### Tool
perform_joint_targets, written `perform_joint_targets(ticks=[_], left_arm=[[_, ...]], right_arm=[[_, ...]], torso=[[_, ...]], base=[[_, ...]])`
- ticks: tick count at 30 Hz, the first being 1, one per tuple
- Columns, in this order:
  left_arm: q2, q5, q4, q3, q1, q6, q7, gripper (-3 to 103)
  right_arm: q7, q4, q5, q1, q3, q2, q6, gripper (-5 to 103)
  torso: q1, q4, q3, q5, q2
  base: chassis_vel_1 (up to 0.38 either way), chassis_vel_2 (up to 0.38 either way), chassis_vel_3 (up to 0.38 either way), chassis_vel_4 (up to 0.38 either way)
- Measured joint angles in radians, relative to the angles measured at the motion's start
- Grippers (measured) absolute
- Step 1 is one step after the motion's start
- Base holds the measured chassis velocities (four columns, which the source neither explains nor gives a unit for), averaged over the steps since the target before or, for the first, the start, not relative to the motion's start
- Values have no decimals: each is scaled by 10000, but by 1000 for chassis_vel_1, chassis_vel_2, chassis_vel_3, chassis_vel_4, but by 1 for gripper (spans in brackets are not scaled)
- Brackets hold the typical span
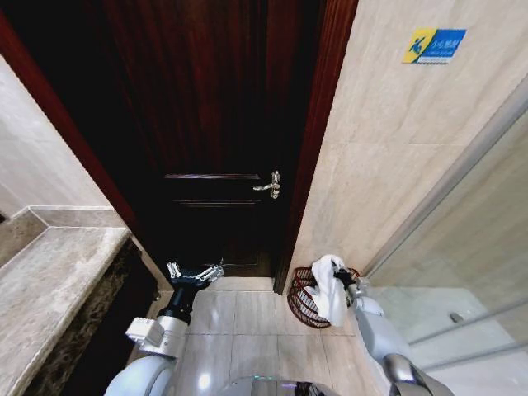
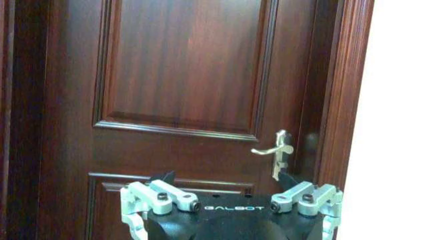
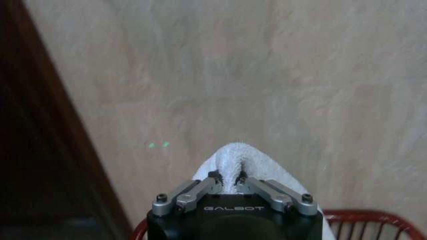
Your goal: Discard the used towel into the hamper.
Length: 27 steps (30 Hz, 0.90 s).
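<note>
White towel (image 1: 331, 290) pinched in the closed right pincer (image 1: 340, 272), held above the hamper (image 1: 305, 302) at lower right, left pincer (image 1: 195, 275) spread open, held lower centre-left before the dark door (image 1: 216, 124).

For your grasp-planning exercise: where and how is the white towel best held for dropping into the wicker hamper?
As the right gripper holds it: pinch a top fold of the towel from the side. It is limp, so the rest hangs straight down over the hamper, likely clearing the rim. The left gripper waits open near the door.
</note>
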State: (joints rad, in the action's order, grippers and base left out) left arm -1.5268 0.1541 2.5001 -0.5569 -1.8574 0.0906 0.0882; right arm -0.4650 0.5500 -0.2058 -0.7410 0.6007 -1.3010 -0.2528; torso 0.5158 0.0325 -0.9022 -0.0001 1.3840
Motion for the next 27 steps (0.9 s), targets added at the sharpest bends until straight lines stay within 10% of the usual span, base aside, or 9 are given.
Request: perform_joint_targets(ticks=[16, 27], left_arm=[[0, 0, 0, 0, 0, 0, 0, 100], [0, 0, 0, 0, 0, 0, 0, 100]], right_arm=[[267, -1750, 3848, 954, -457, -417, 733, 3], [1899, -28, 5632, 428, -398, -174, -818, 41]], torso=[[0, 3, 0, 1, 0], [0, 6, 1, 2, 0]], base=[[0, 0, 0, 0], [0, 0, 0, 0]])
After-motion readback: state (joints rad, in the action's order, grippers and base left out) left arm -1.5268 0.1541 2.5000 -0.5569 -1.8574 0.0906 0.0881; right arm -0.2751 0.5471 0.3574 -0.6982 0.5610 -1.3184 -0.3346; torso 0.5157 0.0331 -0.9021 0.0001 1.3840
